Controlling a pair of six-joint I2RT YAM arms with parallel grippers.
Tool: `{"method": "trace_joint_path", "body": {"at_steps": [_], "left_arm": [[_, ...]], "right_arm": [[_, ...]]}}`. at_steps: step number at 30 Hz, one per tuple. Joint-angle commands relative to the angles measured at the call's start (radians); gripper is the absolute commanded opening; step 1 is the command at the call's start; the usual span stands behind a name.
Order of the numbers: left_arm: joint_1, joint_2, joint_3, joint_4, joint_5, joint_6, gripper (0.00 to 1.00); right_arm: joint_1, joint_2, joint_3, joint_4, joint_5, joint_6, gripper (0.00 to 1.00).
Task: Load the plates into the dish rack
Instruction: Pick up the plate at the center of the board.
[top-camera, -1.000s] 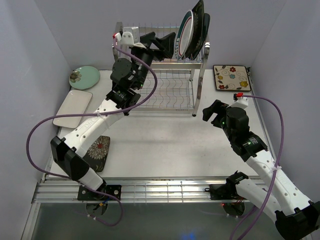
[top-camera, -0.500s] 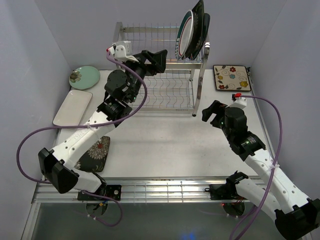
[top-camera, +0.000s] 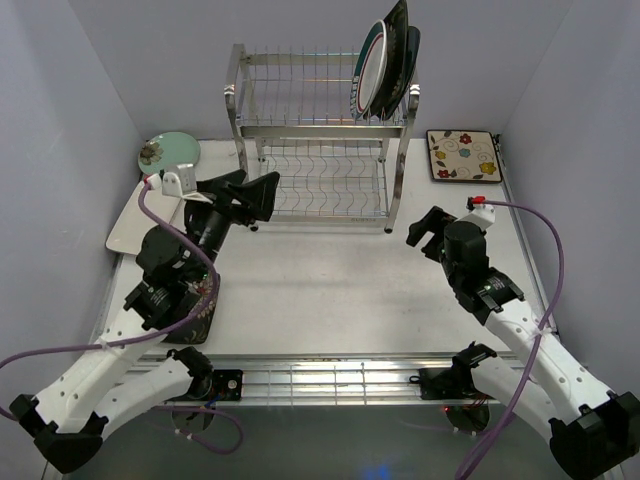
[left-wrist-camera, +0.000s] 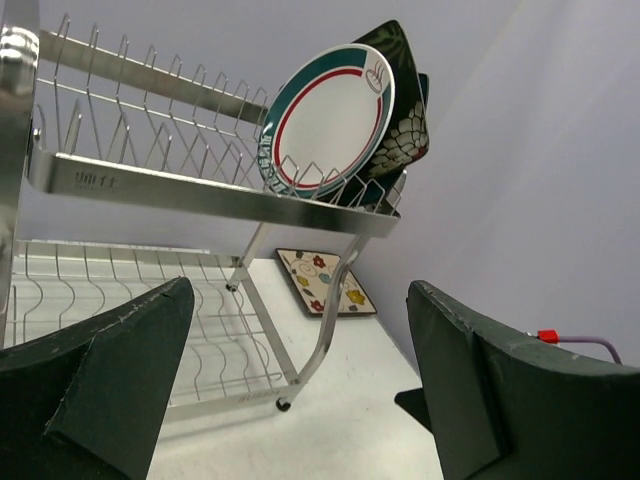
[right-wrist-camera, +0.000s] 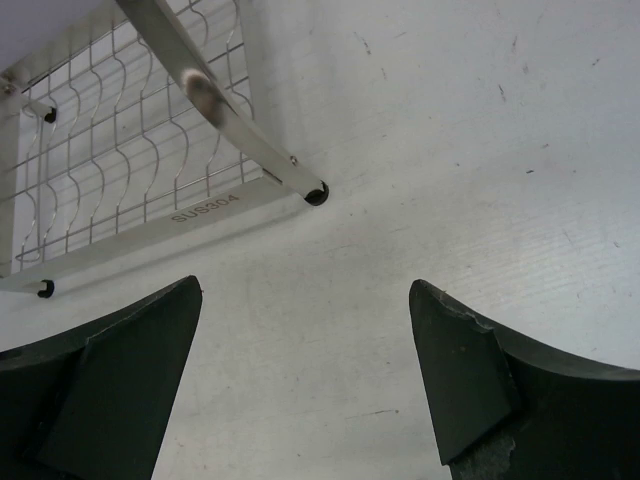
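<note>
1. From above, the dish rack (top-camera: 320, 130) stands at the far middle of the table (top-camera: 330, 290). Only this view shows both arms and the plates that lie flat.
2. The teal-rimmed round plate (top-camera: 372, 70) stands on edge at the right end of the upper tier, with darker plates close behind. The left wrist view best shows its white face and the leafy pattern of the dark floral square plate (left-wrist-camera: 405, 125) behind it.
3. Flat on the table are:
   - the pale green plate (top-camera: 168, 153), far left;
   - the white rectangular plate (top-camera: 125, 225), nearer, just beside it;
   - a second floral square (top-camera: 200, 305), partly under the left arm;
   - the cream flowered plate (top-camera: 463, 155), far right.
4. The left gripper (top-camera: 258, 187) hovers by the rack's lower left front, fingers spread wide and empty.
5. The right gripper (top-camera: 425, 228) is also spread and empty. Its wrist view alone shows the rack's front foot (right-wrist-camera: 317, 194) up close.
</note>
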Motion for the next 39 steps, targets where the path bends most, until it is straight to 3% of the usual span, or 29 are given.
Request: {"method": "trace_joint_path", "body": {"at_steps": [1,5,12,15,20,23,27,35,39], "left_arm": [[-0.002,-0.029,-0.059,-0.024,0.066,-0.004,0.98],[-0.001,0.018,0.015,-0.118,0.143,0.094,0.98],[-0.001,-0.021,0.003,-0.144,0.096,0.148,0.98],[-0.001,-0.038,0.002,-0.143,0.063,0.151,0.98],[-0.001,-0.049,0.0,-0.149,0.045,0.151,0.98],[-0.001,-0.066,0.003,-0.156,0.045,0.145,0.98],[-0.001,-0.104,-0.004,-0.155,0.007,0.146,0.98],[0.001,-0.147,-0.024,-0.141,-0.026,0.151,0.98],[0.002,-0.143,-0.02,-0.143,-0.007,0.145,0.98]], "right_arm": [[-0.001,-0.024,-0.072,0.104,0.099,0.051,0.9],[-0.001,-0.047,-0.123,0.172,0.11,0.083,0.9],[-0.021,0.038,-0.12,0.176,0.079,0.105,0.9],[-0.108,0.106,-0.137,0.211,-0.12,0.108,0.9],[-0.395,0.245,-0.212,0.414,-0.541,0.197,0.93],[-0.505,0.328,-0.272,0.58,-0.657,0.29,0.95],[-0.551,0.452,-0.321,0.777,-0.654,0.388,0.98],[-0.581,0.765,-0.22,1.047,-0.542,0.557,1.0],[-0.613,0.986,-0.118,1.248,-0.579,0.644,0.92]]}}
